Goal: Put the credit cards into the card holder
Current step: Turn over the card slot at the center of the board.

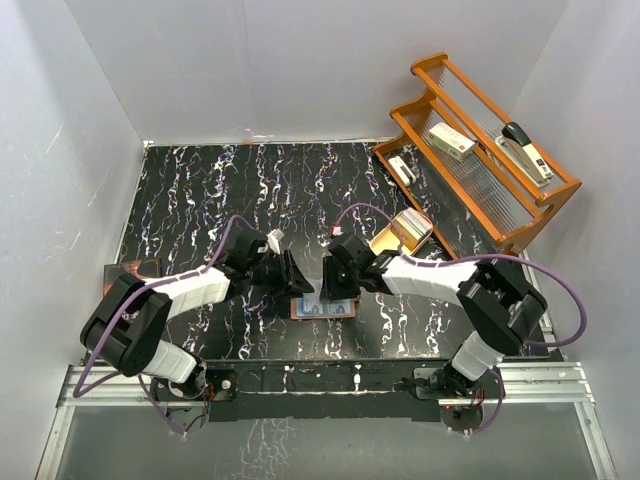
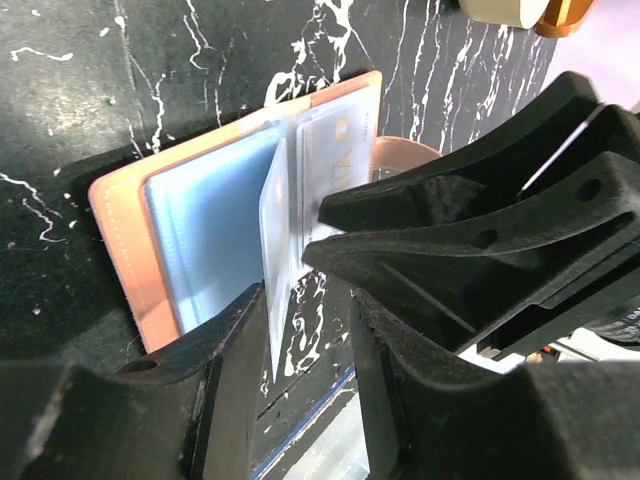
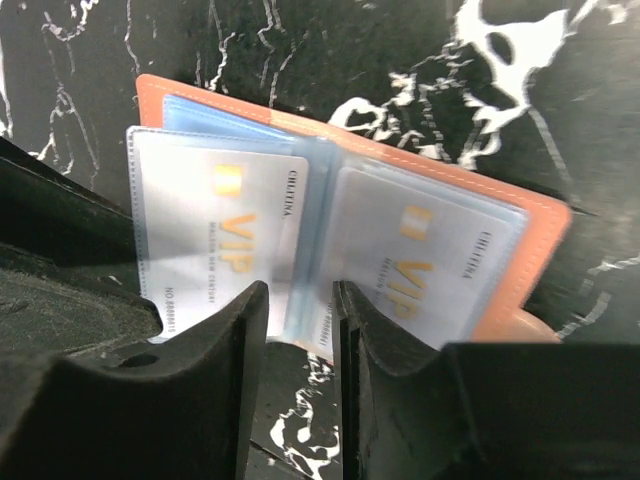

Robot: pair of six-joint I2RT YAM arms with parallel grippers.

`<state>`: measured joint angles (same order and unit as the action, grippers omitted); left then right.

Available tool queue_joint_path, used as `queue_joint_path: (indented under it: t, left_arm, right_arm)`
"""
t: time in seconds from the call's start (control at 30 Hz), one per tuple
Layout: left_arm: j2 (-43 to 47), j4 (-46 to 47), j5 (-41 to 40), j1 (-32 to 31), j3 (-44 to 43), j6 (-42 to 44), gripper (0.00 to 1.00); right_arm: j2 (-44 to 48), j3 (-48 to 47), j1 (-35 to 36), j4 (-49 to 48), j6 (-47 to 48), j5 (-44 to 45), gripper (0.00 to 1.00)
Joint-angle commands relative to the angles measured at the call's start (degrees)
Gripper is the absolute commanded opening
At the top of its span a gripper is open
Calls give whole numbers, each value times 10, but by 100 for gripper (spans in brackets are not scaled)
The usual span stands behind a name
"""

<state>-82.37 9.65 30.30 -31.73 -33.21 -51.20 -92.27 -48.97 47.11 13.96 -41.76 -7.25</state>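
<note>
Sitting open at six o'clock on the table (image 1: 200, 190), the card holder (image 1: 323, 307) shows two credit cards (image 3: 215, 225) in its clear sleeves (image 2: 272, 260); left fingers (image 2: 225, 370) and right fingers (image 3: 220, 360) stand parted astride them, gripping nothing. More cards seem left to insert.

The holder (image 1: 323, 308) lies open on the table (image 1: 200, 190) between the left gripper (image 1: 296, 276) and the right gripper (image 1: 327, 290), cards (image 3: 215, 235) in its pockets; a rack (image 1: 480, 165) stands back-right.

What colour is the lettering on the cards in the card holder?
Gold, on pale cards in the card holder; clearest in the right wrist view.
</note>
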Motion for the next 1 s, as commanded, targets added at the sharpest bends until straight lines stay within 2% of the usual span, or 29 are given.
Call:
queue_joint_path:
  t: [0.0,0.17,0.53,0.97]
  left_arm:
    - [-3,27,37,-3,-12,-7,38]
    - [-4,43,39,-6,-11,-14,40]
    - [-25,99,41,-27,-13,-33,41]
    - [-58,132,53,-53,-28,-45,42]
  right_arm:
    - [47,-47,0,55,40,98,32]
    - [69,-100,-25,118,87,172,36]
    - [99,-163,-124,159,197,221,45]
    - [3,-236,-178,146,318,320,55]
